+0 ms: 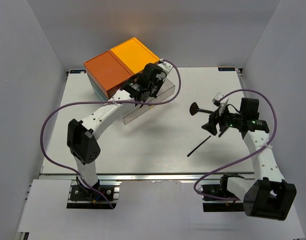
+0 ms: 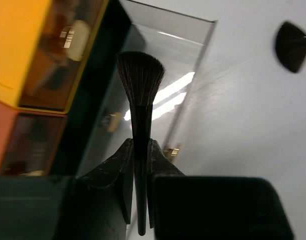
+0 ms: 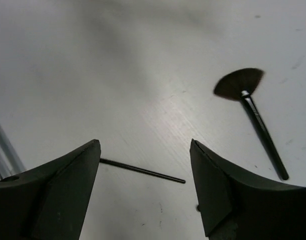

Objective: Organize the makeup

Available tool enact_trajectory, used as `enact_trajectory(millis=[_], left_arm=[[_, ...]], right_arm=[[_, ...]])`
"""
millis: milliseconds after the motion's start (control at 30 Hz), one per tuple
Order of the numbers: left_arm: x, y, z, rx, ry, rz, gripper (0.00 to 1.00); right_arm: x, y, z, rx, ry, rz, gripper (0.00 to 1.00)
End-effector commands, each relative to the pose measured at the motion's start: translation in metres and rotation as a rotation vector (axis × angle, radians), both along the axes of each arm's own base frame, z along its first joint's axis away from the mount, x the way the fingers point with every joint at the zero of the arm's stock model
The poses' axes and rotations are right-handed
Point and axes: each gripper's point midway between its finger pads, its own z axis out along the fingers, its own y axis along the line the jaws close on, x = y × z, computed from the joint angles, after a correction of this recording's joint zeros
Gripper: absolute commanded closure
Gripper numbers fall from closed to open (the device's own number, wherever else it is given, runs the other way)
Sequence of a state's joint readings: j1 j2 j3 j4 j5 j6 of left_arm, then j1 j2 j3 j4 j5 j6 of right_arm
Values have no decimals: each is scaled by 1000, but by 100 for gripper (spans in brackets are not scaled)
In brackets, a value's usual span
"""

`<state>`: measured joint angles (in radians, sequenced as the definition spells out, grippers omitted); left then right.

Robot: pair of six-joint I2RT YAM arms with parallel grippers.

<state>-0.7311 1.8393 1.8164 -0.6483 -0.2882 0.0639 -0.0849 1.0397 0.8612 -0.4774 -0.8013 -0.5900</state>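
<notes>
The left jaws are clamped on the black handle of a round brush [image 2: 141, 100]. In the left wrist view its soft, dark, domed bristle head points up the frame, over a clear plastic drawer [image 2: 195, 60] that stands pulled out of the storage box [image 2: 18, 45]. The right jaws stand wide apart with nothing between them, hanging above the table [image 1: 158, 145].

I judge the step in hand to be putting this brush away. It hangs above the open drawer but is not yet let go. The next move calls for lowering it inside the drawer's thin see-through walls and then opening the left jaws, so the handle lies flat rather than propped on the rim.

In the right wrist view a very thin black stick [image 3: 143, 171], probably a slim brush, lies on the table low in the frame, in the gap between the jaws. It is so narrow and flat to the surface that I would expect to need a careful, centred pinch. At upper right lies a fan brush [image 3: 253, 115], with a flat, spread, dark head, a small bright collar and a glossy black tapered handle. Both are well apart from the drawer.

The box sits at upper left of the overhead view, with smooth orange lids in two shades. Its tinted fronts show only dim shapes I cannot make out. The table is pale and matte, with a faint grain.
</notes>
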Motion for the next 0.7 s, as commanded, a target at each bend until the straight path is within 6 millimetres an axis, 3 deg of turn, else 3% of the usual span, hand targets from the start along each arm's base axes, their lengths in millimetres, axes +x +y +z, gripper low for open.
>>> enact_trajectory(millis=[0,33,133,300,333,433,467,533,567,667], left_arm=[[24,36,32,153,-154,2,100],[33,48,31,165,-159,28,100],[46,63,28,200,-186,39,100],[55,70,16,264,-217,52,99],[55,70,14,262,-214,54,88],[52,73,4,267,-195,69,76],[52,76,6,264,-201,83,64],[50,80,6,257,-205,101,53],[50,83,9,254,-219,123,40],[52,86,24,225,-247,165,33]], right_arm=[[-44,23,-19,-64,13,311,22],[-51,27,-35,-157,-34,432,11],[-73,27,-63,-277,-25,578,11],[-72,30,-78,-376,-81,641,11],[-65,31,-79,-395,-102,638,11],[-60,25,-97,-477,-86,663,11],[-61,23,-100,-498,-94,685,11],[-60,17,-111,-574,-147,787,11],[-68,13,-116,-596,-142,845,11],[-68,8,-128,-672,-195,1000,11]])
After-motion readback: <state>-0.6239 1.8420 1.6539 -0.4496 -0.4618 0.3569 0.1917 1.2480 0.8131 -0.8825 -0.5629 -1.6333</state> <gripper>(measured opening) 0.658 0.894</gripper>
